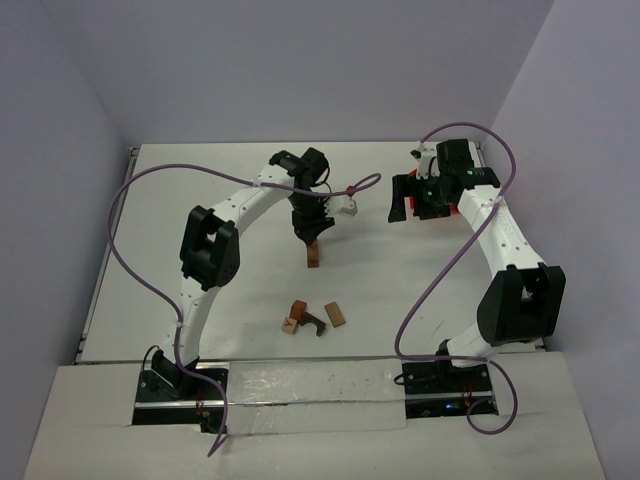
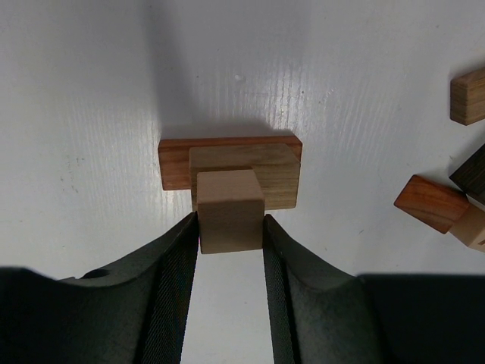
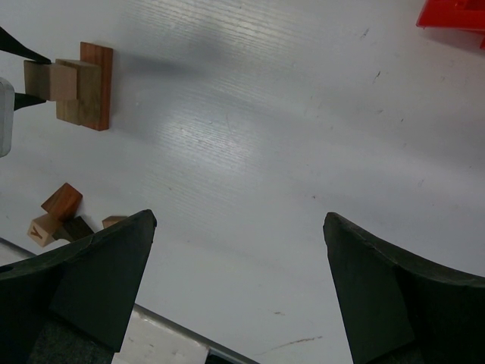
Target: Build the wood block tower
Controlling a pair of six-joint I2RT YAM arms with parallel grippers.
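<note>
Tower stands upright on the bench, directly under the left pincer. Its long axis is vertical and in line with the pincer's reach.
- Three tiers, narrowing upward: reddish-brown slab at the base, tan bar on it, pale top cube last.
- Slab and bar lie lengthwise along the finger-to-finger line.
- Grain shows on the bar; the cube's faces are plain.

Left pincer is clamped on the top cube: both fingers lie flush on its side faces, with no gap showing.

Loose blocks lie beyond one finger, well apart from the tower: a tan block, a red-brown block and a dark piece.

Right pincer is spread wide over bare bench, holding nothing. The tower is far off beyond one of its fingers, and the red bin is ahead at the frame edge.
</note>
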